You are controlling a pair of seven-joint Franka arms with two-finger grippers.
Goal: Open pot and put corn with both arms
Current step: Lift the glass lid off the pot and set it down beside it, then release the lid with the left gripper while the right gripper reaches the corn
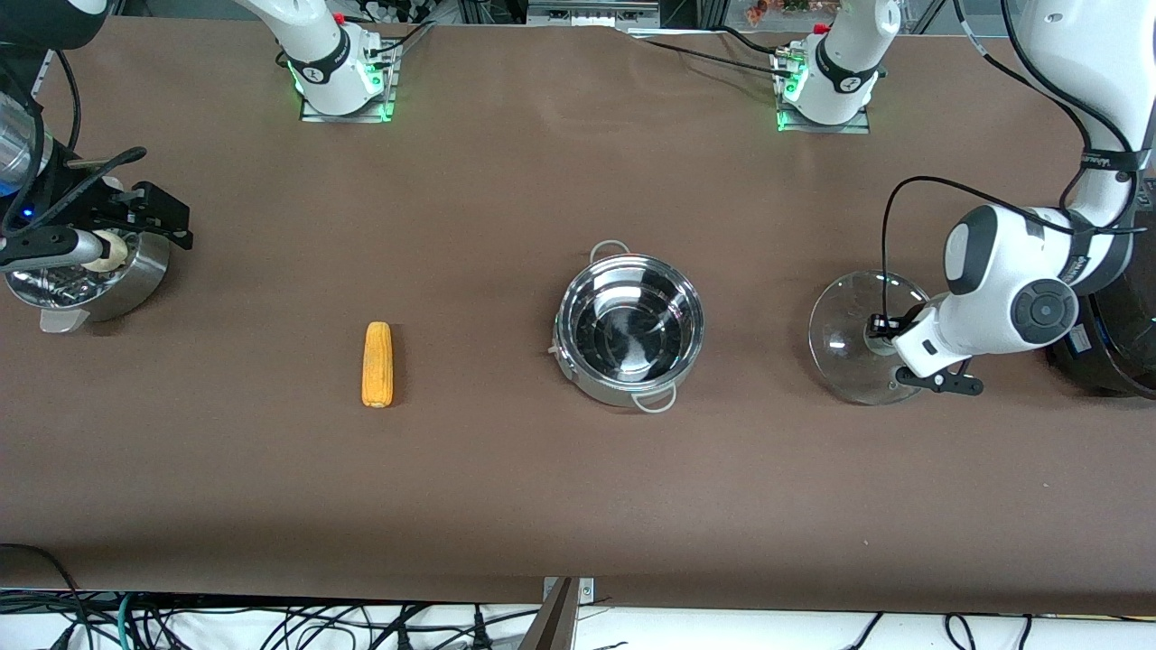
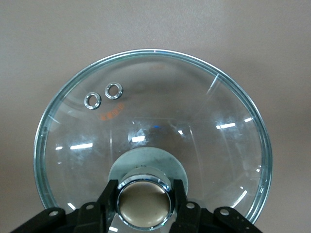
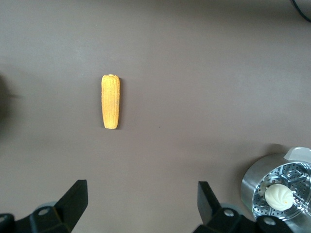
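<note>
The steel pot (image 1: 629,327) stands open and empty mid-table. Its glass lid (image 1: 849,338) lies low by the table toward the left arm's end. My left gripper (image 1: 883,327) is shut on the lid's brass-coloured knob (image 2: 145,200), with one finger (image 2: 109,200) on each side of it. The yellow corn cob (image 1: 377,364) lies on the table beside the pot, toward the right arm's end. It also shows in the right wrist view (image 3: 111,101). My right gripper (image 1: 149,217) is open and empty (image 3: 142,199), up over the steamer pot and well apart from the corn.
A steel steamer pot (image 1: 99,284) with a white bun (image 3: 278,195) stands at the right arm's end of the table. A black cooker (image 1: 1115,334) stands at the left arm's end, beside the lid. Bare brown table lies between the corn and the pot.
</note>
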